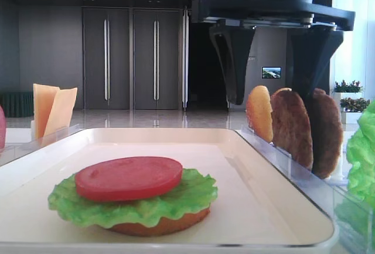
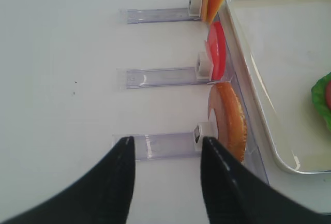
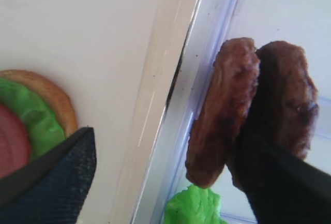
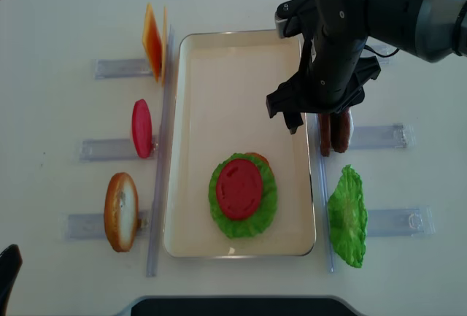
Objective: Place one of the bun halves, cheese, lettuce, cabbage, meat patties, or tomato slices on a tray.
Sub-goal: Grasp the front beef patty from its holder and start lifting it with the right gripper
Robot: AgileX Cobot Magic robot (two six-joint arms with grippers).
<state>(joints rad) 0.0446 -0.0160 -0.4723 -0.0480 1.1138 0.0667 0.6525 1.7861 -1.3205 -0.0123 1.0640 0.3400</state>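
One patty stands upright between right gripper's (image 3: 170, 182) spread fingers (image 3: 57, 177).

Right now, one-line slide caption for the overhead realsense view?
Right gripper open above racked meat patties; tray holds bun half, lettuce, tomato slice.

Bun half (image 4: 257, 160), lettuce (image 4: 268, 201), tomato slice (image 4: 238, 188) stacked on tray (image 4: 219, 82), patties (image 4: 333, 132) upright beside

Two meat patties (image 4: 333, 132), one tray (image 4: 191, 148)
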